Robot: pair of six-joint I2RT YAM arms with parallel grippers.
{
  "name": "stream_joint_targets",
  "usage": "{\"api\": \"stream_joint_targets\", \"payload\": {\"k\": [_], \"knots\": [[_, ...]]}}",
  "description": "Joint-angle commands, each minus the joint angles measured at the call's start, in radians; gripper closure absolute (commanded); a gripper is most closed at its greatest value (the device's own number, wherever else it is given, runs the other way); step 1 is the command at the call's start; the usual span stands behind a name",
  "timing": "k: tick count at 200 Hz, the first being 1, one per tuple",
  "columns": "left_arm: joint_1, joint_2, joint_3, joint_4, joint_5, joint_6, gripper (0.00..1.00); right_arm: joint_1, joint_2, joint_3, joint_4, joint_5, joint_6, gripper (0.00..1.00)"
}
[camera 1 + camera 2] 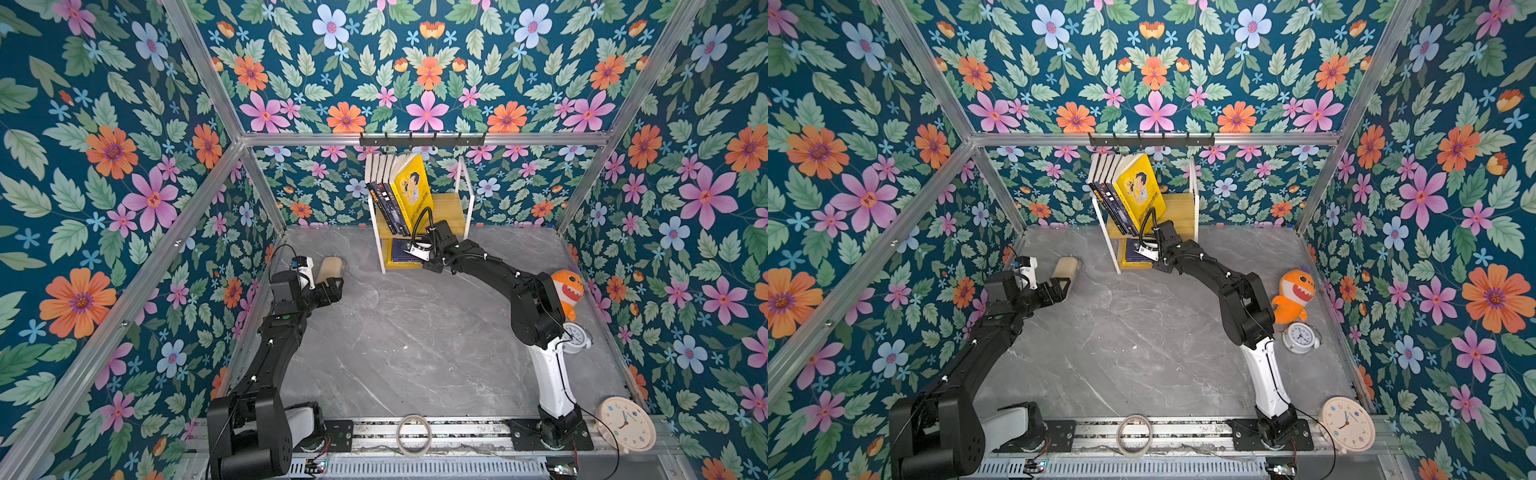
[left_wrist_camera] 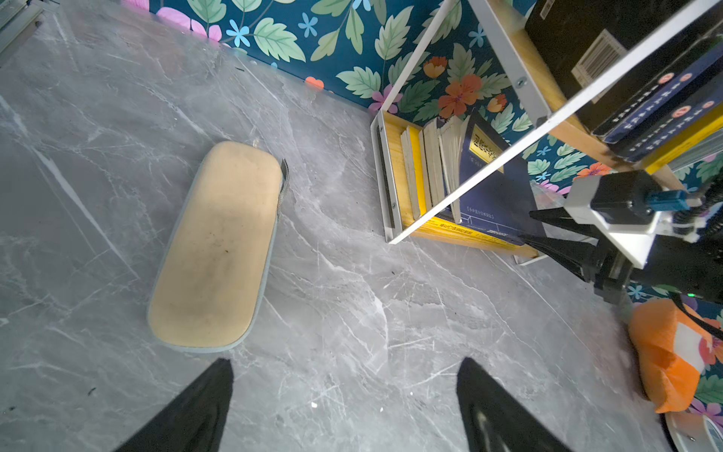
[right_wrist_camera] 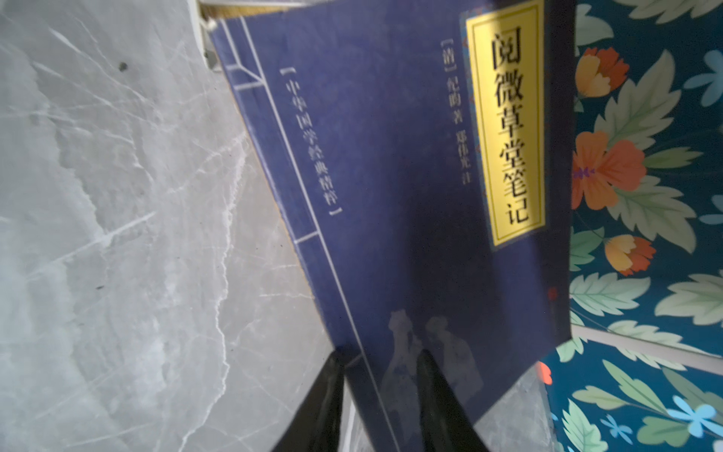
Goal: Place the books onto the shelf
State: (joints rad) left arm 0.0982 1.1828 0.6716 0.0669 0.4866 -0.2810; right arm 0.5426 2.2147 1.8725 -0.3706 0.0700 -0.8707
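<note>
Reaching into the lower tier of the shelf (image 1: 449, 208), which stands at the middle of the surface's (image 1: 415, 353) far edge, the right claw (image 3: 381, 354) sets its two fingers a narrow gap apart at the lower corner of a navy book (image 3: 391, 195) bearing a yellow title label; whether they actually pinch it cannot be told. This book leans tilted against a few upright books (image 2: 430, 168) in the same tier, above a flat yellow book (image 2: 454, 227) lying on the bottom board. On the upper tier, a row of dark books (image 1: 384, 191) leans with tops toward the shelf's left frame, fronted by a cartoon-boy book (image 1: 411, 187) in bright yellow. The left claw (image 2: 344, 391) hovers with fingers wide apart above the surface near its left edge, just beside a beige pad (image 2: 219, 246). An orange plush shark (image 1: 567, 291) lies at the right edge.
</note>
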Motion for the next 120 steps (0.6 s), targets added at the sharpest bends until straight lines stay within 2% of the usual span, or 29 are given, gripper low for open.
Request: {"api": "stream_joint_targets", "payload": {"k": [1,16,40,120], "knots": [[0.003,0.005,0.007,0.001,-0.007,0.015,0.09,0.018,-0.017,-0.017,-0.001,-0.063,0.005,0.65],[0.002,0.005,0.004,0.003,-0.005,0.016,0.09,0.026,-0.017,-0.027,0.015,-0.073,0.011,0.61],[0.004,0.006,0.006,0.001,-0.003,0.016,0.09,0.030,0.013,0.001,0.015,-0.046,0.012,0.61],[0.006,0.000,0.009,-0.001,0.000,0.022,0.08,0.029,0.082,0.075,0.021,-0.008,0.033,0.77]]}}
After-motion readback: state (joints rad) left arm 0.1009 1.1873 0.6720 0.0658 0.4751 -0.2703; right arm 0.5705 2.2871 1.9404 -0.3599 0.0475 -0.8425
